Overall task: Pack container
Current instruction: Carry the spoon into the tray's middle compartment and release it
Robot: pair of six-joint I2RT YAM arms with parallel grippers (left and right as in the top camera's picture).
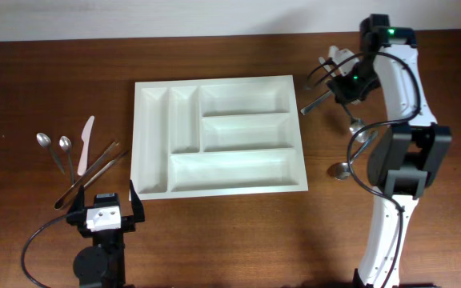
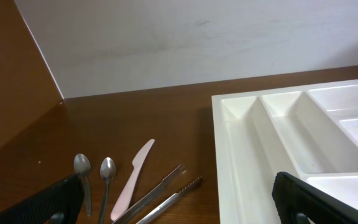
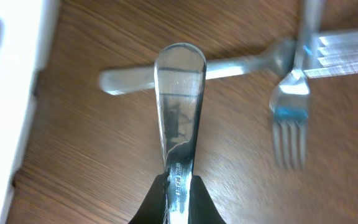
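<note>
A dark brown wooden table (image 1: 46, 80), its grain running lengthwise, lies under the left pincer (image 2: 176, 193) and takes soft, even light (only a faint sheen on the wood). Ahead of that pincer, past the table's far edge, stands a plain off-white wall (image 2: 197, 43), lightly scuffed. To the pincer's left a brown surface (image 2: 5, 81) meets the wall along a slanting line.

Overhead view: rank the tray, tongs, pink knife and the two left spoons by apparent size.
1. tray
2. tongs
3. pink knife
4. outer spoon and inner spoon: they look alike, so tied.
</note>
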